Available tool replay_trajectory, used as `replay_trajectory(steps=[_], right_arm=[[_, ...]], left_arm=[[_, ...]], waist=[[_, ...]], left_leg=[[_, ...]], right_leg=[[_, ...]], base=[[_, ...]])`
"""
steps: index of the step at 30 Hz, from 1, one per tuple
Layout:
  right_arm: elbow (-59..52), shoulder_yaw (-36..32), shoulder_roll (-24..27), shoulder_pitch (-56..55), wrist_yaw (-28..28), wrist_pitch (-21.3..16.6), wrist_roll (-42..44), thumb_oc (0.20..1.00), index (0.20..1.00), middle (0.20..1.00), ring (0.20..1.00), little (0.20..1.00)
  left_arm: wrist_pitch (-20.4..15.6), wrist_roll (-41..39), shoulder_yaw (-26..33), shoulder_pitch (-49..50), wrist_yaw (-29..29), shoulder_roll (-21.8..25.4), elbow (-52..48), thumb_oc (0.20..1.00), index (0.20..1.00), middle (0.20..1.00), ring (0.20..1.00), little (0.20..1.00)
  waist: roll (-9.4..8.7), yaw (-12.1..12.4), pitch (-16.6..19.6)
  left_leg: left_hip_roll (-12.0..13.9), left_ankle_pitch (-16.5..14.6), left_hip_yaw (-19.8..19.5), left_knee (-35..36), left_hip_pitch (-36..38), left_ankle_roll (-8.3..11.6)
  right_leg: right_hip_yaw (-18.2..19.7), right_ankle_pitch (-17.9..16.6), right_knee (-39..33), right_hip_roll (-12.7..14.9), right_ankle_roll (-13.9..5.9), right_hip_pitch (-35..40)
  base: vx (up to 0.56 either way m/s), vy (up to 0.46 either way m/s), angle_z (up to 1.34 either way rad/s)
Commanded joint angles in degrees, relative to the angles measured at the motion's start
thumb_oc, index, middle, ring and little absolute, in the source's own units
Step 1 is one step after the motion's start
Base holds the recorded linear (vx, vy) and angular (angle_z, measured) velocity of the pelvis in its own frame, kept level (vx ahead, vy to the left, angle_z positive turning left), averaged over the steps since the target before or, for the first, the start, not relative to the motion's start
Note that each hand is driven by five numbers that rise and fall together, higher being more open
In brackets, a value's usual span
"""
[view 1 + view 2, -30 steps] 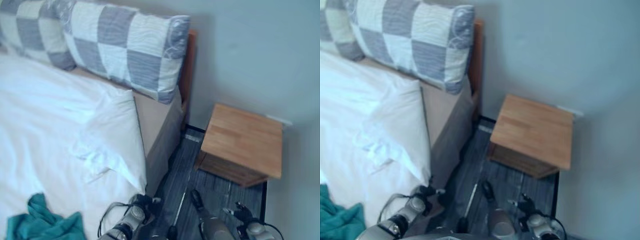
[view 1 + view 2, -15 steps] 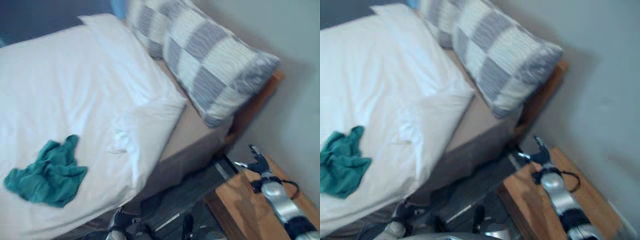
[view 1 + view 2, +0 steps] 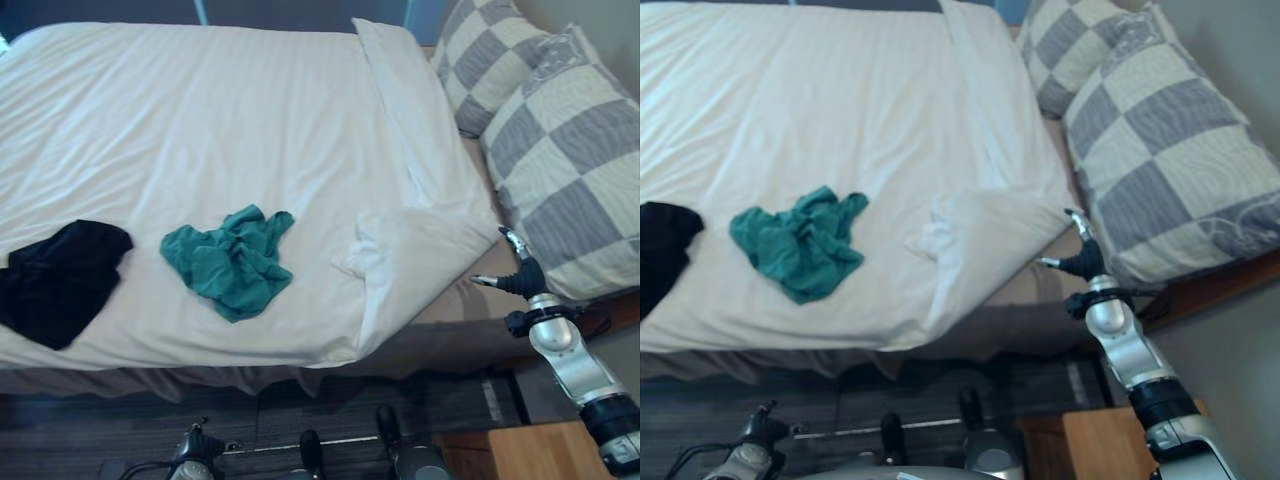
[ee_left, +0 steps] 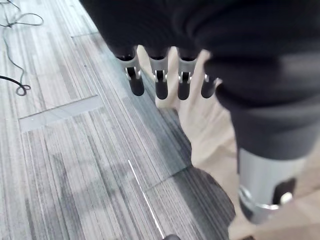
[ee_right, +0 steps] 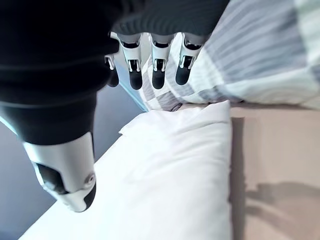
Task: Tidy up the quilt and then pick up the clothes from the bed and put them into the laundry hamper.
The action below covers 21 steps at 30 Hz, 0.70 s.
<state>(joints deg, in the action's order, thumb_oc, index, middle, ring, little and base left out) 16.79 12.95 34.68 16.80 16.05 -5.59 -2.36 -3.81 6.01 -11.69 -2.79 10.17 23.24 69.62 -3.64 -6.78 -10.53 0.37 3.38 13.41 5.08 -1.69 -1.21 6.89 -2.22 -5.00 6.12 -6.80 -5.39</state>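
At lower right, the right hand (image 3: 522, 278) hovers with fingers relaxed, empty, near the quilt's (image 3: 250, 120) folded-back corner. The left hand (image 4: 165, 75) hangs loose-fingered over the floor (image 4: 65, 150). Teal clothes (image 3: 232, 262) lie mid-bed, black clothes (image 3: 58, 278) at left.

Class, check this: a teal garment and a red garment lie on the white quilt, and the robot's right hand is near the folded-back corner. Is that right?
Not quite. Beside the teal garment, the other garment is black, not red, as the left eye view shows. Both lie on the white quilt, and the right hand is near its folded-back corner.
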Motion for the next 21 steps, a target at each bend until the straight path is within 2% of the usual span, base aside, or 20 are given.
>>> replay_trajectory(steps=[1,3,4,5,8,9,10,11,13,14,18,19,21], right_arm=[[2.9,1.0,-0.3,8.8,0.8,-1.0,-1.2,1.000,1.000,1.000,1.000,1.000],[4.6,4.0,-2.2,11.6,0.4,-0.9,-0.9,1.000,1.000,1.000,1.000,1.000],[4.6,4.0,-2.2,11.6,0.4,-0.9,-0.9,1.000,1.000,1.000,1.000,1.000],[8.4,5.3,-1.8,15.3,0.9,-0.9,-0.2,1.000,1.000,1.000,1.000,1.000],[13.3,9.7,-1.7,23.8,1.2,-1.1,-0.2,1.000,1.000,1.000,1.000,1.000],[13.5,9.8,-1.7,24.1,1.3,-1.2,-0.2,1.000,1.000,1.000,1.000,1.000],[16.5,12.9,-0.9,29.7,1.4,-1.4,-1.3,1.000,1.000,1.000,1.000,1.000],[18.0,14.8,-1.0,32.2,1.7,-1.7,-2.7,1.000,1.000,1.000,1.000,1.000],[20.4,18.2,-1.2,35.0,1.2,-1.3,-5.6,0.511,0.511,0.511,0.511,0.511],[21.6,19.2,-1.3,35.5,1.0,-1.2,-6.4,0.200,0.200,0.200,0.200,0.200],[24.5,19.0,-4.5,29.9,0.4,-0.5,-7.4,0.200,0.200,0.200,0.200,0.200],[25.2,17.2,-6.4,22.7,-0.1,-0.2,-7.2,0.200,0.200,0.200,0.200,0.200],[25.6,13.7,-6.9,14.9,-0.5,0.2,-6.9,0.200,0.200,0.200,0.200,0.200]], left_arm=[[-1.2,0.5,-0.6,-4.7,1.2,1.1,0.1,1.000,1.000,1.000,1.000,1.000],[-1.7,-0.8,-1.9,-6.3,1.4,0.6,-0.5,1.000,1.000,1.000,1.000,1.000],[-1.7,-0.8,-1.9,-6.3,1.4,0.6,-0.5,1.000,1.000,1.000,1.000,1.000],[-3.5,-2.2,-3.3,-3.4,1.4,0.7,-7.0,1.000,1.000,1.000,1.000,1.000],[-5.0,-3.1,-6.0,-3.0,1.5,1.8,-9.5,1.000,1.000,1.000,1.000,1.000],[-5.1,-3.1,-5.9,-3.0,1.5,1.7,-9.5,1.000,1.000,1.000,1.000,1.000],[-5.7,-3.5,-7.5,-4.1,1.0,2.3,-10.6,1.000,1.000,1.000,1.000,1.000],[-6.0,-3.7,-8.0,-4.7,1.1,2.5,-11.0,1.000,1.000,1.000,1.000,1.000],[-6.4,-4.2,-8.6,-5.5,0.6,2.7,-11.4,1.000,1.000,1.000,1.000,1.000],[-6.6,-4.1,-8.7,-5.6,0.4,2.9,-11.4,1.000,1.000,1.000,1.000,1.000],[-6.3,-4.4,-8.0,-5.5,0.0,1.9,-9.9,1.000,1.000,1.000,1.000,1.000],[-5.8,-4.6,-6.9,-5.4,-0.2,1.3,-8.8,1.000,1.000,1.000,1.000,1.000],[-5.3,-4.3,-5.7,-4.5,-0.5,0.8,-7.6,1.000,1.000,1.000,1.000,1.000]], waist=[[-0.52,1.1,-2.7],[0.82,1.3,-4.5],[0.82,1.3,-4.5],[2.97,2.7,-6.8],[5.63,3.8,-10.1],[5.67,3.8,-10.0],[6.92,4.4,-11.3],[7.33,4.7,-11.9],[7.94,5.3,-11.9],[8.02,5.5,-11.8],[7.65,4.9,-10.5],[7.14,4.3,-9.7],[6.49,3.4,-8.4]], left_leg=[[5.0,-4.1,3.5,-0.1,4.9,3.95],[5.2,-3.4,2.7,-0.1,3.4,4.23],[5.2,-3.4,2.7,-0.1,3.4,4.23],[5.0,-2.2,1.2,-0.1,0.6,4.36],[5.2,-0.8,0.2,-0.2,-3.0,4.59],[5.2,-0.8,0.2,-0.2,-3.2,4.59],[5.4,-0.1,0.0,-0.8,-5.2,4.88],[5.6,0.2,-0.1,-1.2,-6.2,5.08],[5.9,0.7,-0.4,-1.4,-7.2,5.46],[6.1,1.0,-0.5,-1.4,-7.4,5.67],[6.8,1.3,-0.8,-0.7,-5.7,6.21],[7.0,1.0,-0.9,-0.5,-4.4,6.36],[7.2,0.5,-1.0,-0.1,-2.6,6.35]], right_leg=[[-1.1,3.2,3.2,0.6,-2.19,2.8],[-1.5,2.9,3.3,0.5,-1.84,1.8],[-1.5,2.9,3.3,0.5,-1.84,1.8],[-2.6,2.6,3.8,0.4,-1.44,-0.4],[-3.3,2.4,5.8,0.1,-1.14,-4.7],[-3.3,2.5,5.9,0.0,-1.13,-4.9],[-3.6,2.6,7.4,-0.3,-0.96,-7.3],[-3.8,2.6,8.0,-0.4,-0.91,-8.4],[-4.0,2.8,8.5,-0.7,-0.73,-9.3],[-4.3,2.9,8.4,-0.8,-0.63,-9.2],[-4.9,3.2,6.7,-1.4,-0.29,-6.7],[-5.2,3.3,5.5,-1.6,-0.11,-4.8],[-5.2,3.5,4.4,-1.7,0.12,-2.5]], base=[[-0.02,-0.101,-0.03],[-0.07,-0.040,0.24],[-0.16,-0.049,0.41],[-0.19,-0.056,0.25],[-0.17,-0.028,0.21],[-0.11,-0.015,-0.02],[-0.09,-0.034,-0.08],[-0.10,-0.061,-0.04],[-0.03,-0.075,0.07],[0.00,-0.051,0.15],[0.08,-0.047,0.06],[0.10,-0.050,0.18],[0.10,-0.031,0.09]])
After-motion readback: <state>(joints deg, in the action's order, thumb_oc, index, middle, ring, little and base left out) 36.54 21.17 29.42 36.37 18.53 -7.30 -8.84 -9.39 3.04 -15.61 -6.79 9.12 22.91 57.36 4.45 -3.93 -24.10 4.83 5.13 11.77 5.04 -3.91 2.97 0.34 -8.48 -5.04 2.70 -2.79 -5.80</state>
